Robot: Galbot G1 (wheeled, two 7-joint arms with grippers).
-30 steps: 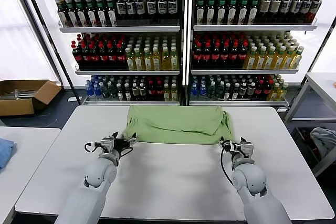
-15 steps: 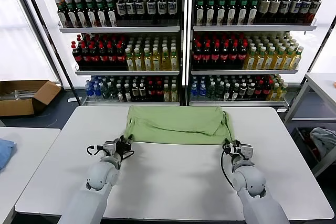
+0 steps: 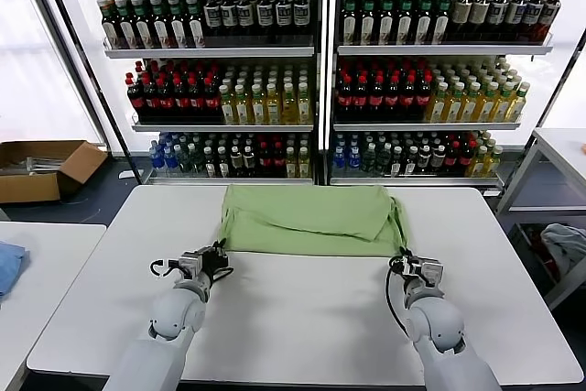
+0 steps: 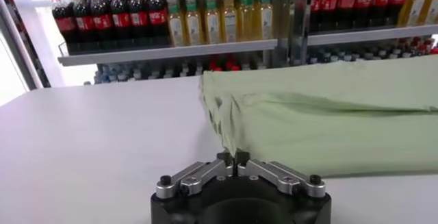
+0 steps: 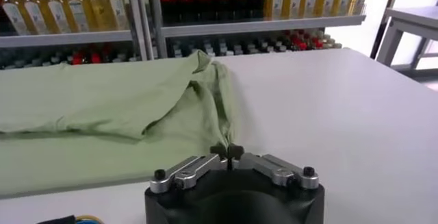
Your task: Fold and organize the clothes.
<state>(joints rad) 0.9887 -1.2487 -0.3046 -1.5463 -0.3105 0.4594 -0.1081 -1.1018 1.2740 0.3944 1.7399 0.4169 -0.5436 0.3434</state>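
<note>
The clothes (image 3: 309, 219), 1 light green shirt folded into a wide band, lie flat on the far half of the white table (image 3: 302, 318), stretched across it with the near hem running straight from side to side. An upper layer is folded over the lower one, and its edge wrinkles toward the right end.

The left gripper (image 3: 217, 251) sits low on the table at the shirt's near left corner; in the left wrist view its jaws are closed together, pinching the hem there (image 4: 233, 157). The right gripper (image 3: 406, 261) is at the near right corner, jaws likewise pressed together on the fabric edge (image 5: 227, 151).

Behind the table stand shelves of bottles (image 3: 311, 70). A cardboard box (image 3: 41, 167) lies on the floor to the left, and a blue cloth (image 3: 7, 263) rests on a neighbouring table.
</note>
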